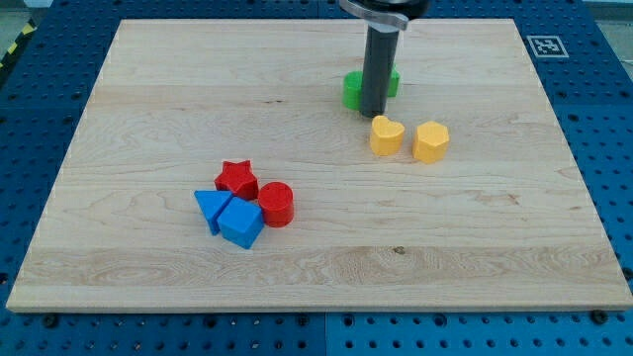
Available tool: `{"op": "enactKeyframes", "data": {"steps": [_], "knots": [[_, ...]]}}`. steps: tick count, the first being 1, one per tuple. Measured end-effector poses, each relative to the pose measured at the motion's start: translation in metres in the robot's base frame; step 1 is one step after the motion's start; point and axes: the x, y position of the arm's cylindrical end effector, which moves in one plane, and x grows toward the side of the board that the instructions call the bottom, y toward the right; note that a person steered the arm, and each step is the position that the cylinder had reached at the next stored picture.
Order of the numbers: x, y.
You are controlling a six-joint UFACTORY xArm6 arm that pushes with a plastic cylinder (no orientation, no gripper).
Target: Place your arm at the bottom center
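— Wooden board (119,247), pale grain; its near edge at the view's bottom lay bare at the centre. That bare strip was the goal.

— And above it?

— A cluster left of centre: blue cube-like block (240,224), blue triangle (210,207), red cylinder (277,204), red star (237,178), all touching or nearly so. Farther up, right of centre, a yellow heart (386,134) beside a yellow hexagon-like block (430,141).

— Where was my tip (372,115)?

— Near the top, against the green block (352,91), just above the heart. The goal lay straight down the view, slightly left, between the cluster and the yellow pair.

— Fingers?

— None; a bare rod, holding nothing.

— Writing?

— Only a square printed marker (545,45) at the top right corner; no readable words.
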Motion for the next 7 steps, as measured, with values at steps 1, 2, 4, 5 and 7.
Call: {"op": "enactKeyframes", "data": {"steps": [1, 2, 4, 5, 7], "knots": [[-0.017, -0.001], [-0.017, -0.015], [0.014, -0.08], [0.064, -0.074], [0.157, -0.04]]}}
